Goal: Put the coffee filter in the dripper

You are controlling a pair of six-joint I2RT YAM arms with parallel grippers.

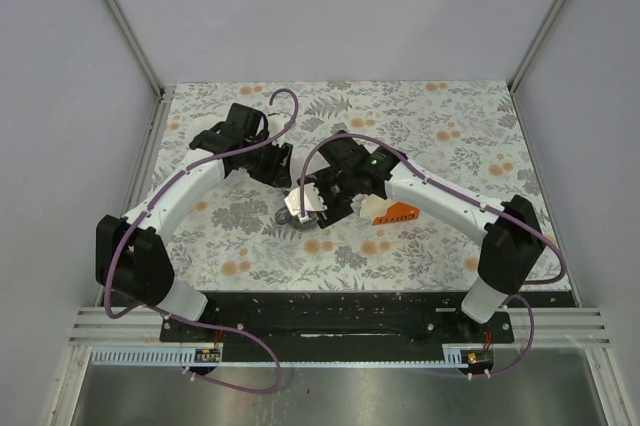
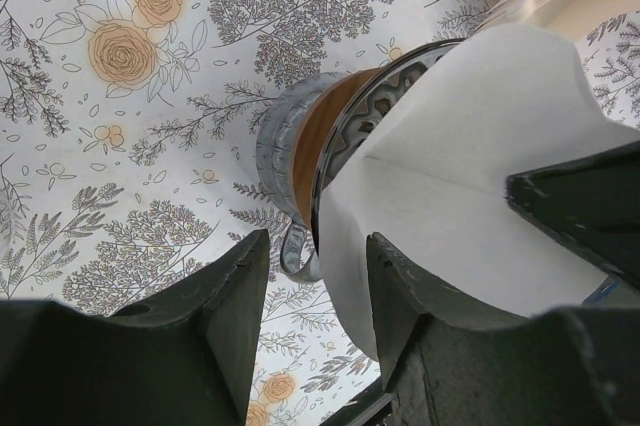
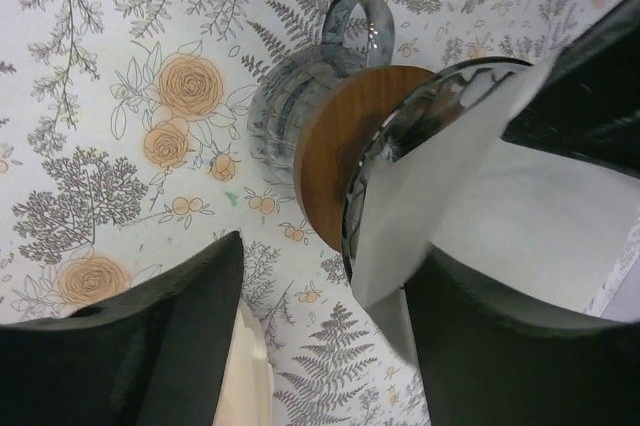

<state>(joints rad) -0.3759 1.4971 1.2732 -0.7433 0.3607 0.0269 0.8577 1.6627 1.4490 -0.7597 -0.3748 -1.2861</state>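
1 clear glass dripper with wooden collar (image 3: 330, 146) lies on its side on the floral worktop (image 3: 100, 66). 1 white paper filter (image 3: 470, 196) is partly in its mouth, edge sticking out. 2 claws at it: left claw (image 2: 315, 241) half open, right claw (image 3: 325, 261) wide open, neither closed on anything.

Top camera high, rear, looking down; wrist cameras close, both sharing dripper (image 2: 315, 146).

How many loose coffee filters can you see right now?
1: a white filter sitting in the mouth of the dripper. The orange-labelled packet beside it may hide more.
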